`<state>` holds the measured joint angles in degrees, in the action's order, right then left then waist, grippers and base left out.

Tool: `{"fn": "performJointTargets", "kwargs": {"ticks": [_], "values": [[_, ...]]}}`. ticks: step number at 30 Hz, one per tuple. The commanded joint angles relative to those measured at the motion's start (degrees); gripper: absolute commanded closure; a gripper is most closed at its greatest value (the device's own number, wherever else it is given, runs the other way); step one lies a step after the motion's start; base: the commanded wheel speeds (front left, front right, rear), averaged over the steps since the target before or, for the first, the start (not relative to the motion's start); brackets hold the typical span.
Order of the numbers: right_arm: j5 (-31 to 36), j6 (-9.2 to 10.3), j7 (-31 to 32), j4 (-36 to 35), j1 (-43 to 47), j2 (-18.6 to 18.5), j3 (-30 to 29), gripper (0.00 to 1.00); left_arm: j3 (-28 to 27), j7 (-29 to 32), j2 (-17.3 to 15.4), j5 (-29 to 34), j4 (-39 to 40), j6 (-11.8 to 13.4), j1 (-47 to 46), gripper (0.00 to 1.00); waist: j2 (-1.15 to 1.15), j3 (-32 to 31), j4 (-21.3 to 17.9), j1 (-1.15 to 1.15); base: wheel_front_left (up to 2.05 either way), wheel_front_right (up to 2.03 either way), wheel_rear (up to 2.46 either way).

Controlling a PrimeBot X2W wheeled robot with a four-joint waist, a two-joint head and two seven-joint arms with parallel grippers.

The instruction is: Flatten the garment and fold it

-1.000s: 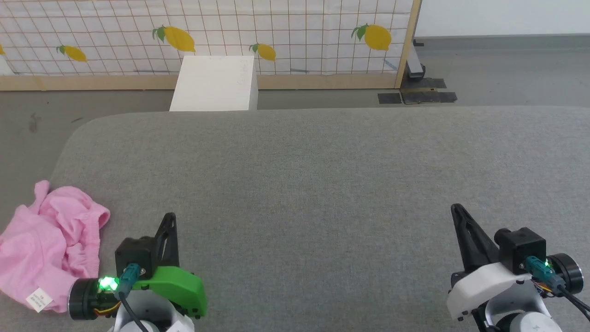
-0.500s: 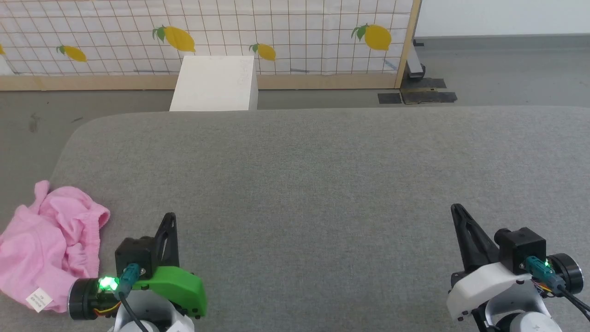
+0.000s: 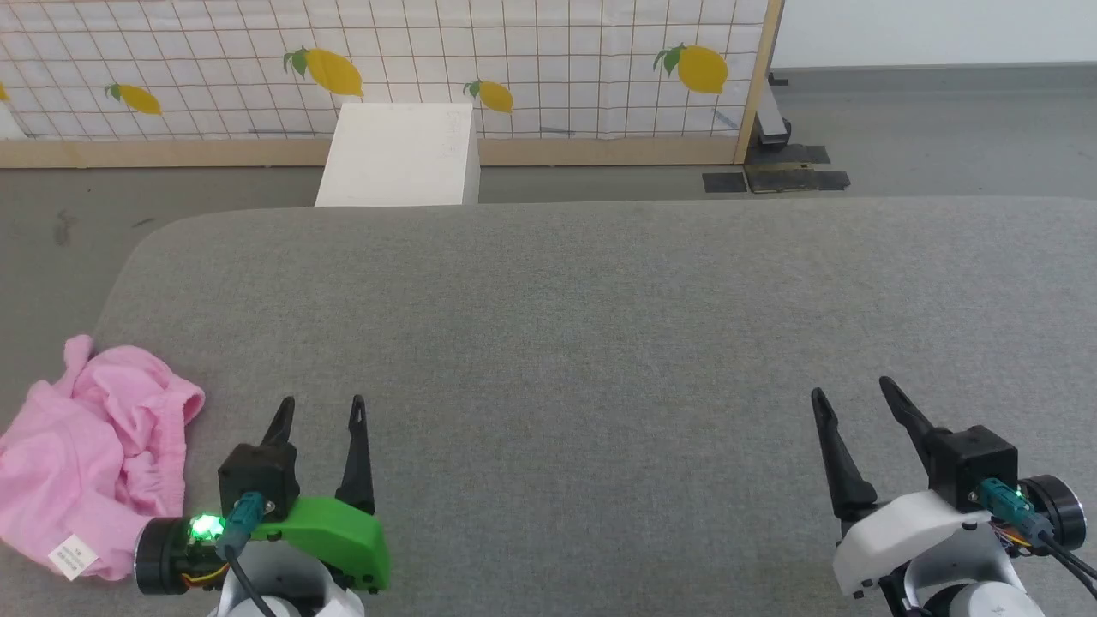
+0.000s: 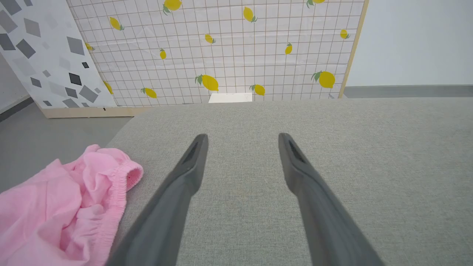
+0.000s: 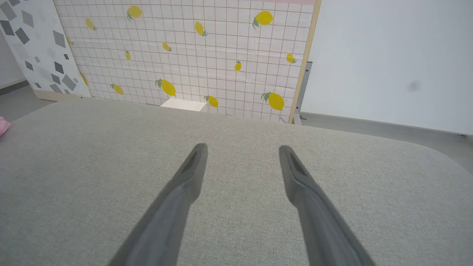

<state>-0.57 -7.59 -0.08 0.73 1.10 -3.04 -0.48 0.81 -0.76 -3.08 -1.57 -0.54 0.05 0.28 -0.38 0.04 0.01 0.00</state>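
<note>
At far left edge of the grey pad [image 3: 557, 343], the garment [image 3: 90, 454] lies crumpled in a heap. It seems to overhang the pad's edge a little. White label [image 3: 71, 555] shows at its near corner, and the gathered hem [image 4: 123, 177] is bunched on the side toward the grippers. Not flattened, not folded, so the task is at its start. Step in hand, as I read it: readying to reach for the cloth.

Left gripper [image 3: 321, 401]: jaws spread wide, empty, fingers pointing away from the robot over bare pad. Right gripper [image 3: 853, 388]: same, wide apart, nothing held, on the pad's right side.

Garment vs jaws: just left of the left gripper, level with its wrist, not between the fingers. No finger contact; whether cloth touches the wrist, can't tell. Left wrist view has it at lower left, off the finger line. It is well apart from the right gripper, with most of the pad between. Right wrist view has a pink sliver at its left edge.

Next move, judged: left arm must swing left and drop onto an edge, best the hem. It then pinches and drags the heap toward pad centre, where the right can take a second edge and spread it. Cloth looks thin and soft, so several layers will likely get pinched at once. A nudge outward could slide the heap off the pad.
</note>
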Motion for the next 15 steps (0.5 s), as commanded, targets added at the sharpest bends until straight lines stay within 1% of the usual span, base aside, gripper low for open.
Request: {"fn": "performJointTargets", "kwargs": {"ticks": [1,15], "values": [[-0.5,0.01,-0.7,0.4,-0.1,0.0,-0.2,0.0,0.2,-0.6,0.0,-0.3,-0.3,-0.3,-0.5,0.0,0.03,0.0,0.0,0.0,0.0,0.0,0.0],[-2.1,0.02,-2.2,1.0,-0.3,0.0,-1.2,0.0,1.2,-2.3,0.0,-1.0,-0.8,-0.6,-1.1,0.0,0.07,0.2,0.1,0.0,0.0,0.0,0.0]]}}
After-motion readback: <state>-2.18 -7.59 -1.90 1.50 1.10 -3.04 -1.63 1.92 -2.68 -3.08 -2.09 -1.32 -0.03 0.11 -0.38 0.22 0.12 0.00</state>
